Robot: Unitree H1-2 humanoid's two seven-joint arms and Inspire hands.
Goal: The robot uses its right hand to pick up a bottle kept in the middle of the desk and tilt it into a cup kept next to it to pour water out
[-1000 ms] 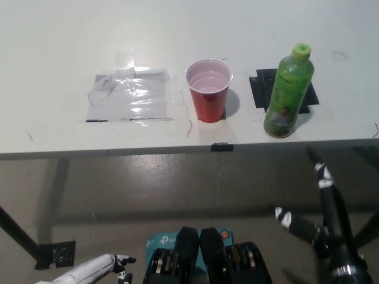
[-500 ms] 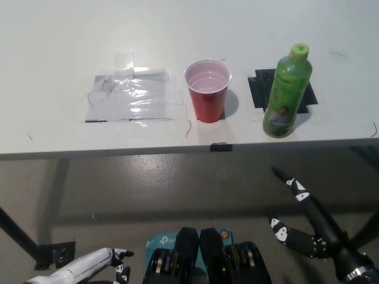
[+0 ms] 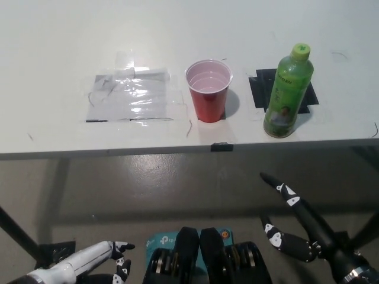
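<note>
Frame edge cuts off both arms at the bottom, the white left hand (image 3: 100, 267) too partial to read, the black right hand (image 3: 296, 228) spread and empty below the desk (image 3: 53, 47), where one red cup (image 3: 208, 90) and one upright green bottle (image 3: 288, 92) stand apart.

We see a smooth, matt white surface (image 3: 53, 47). On it, a green bottle (image 3: 288, 92) looks like glossy translucent plastic, with a printed label and a matt lime cap. The red cup (image 3: 208, 90) beside it is smooth, shiny plastic, pale inside. A patch of clear tape (image 3: 133, 94) is crinkled and reflects light. Matt black tape (image 3: 262, 89) lies under the bottle. Below, the grey floor (image 3: 154, 177) has a dull sheen.
</note>
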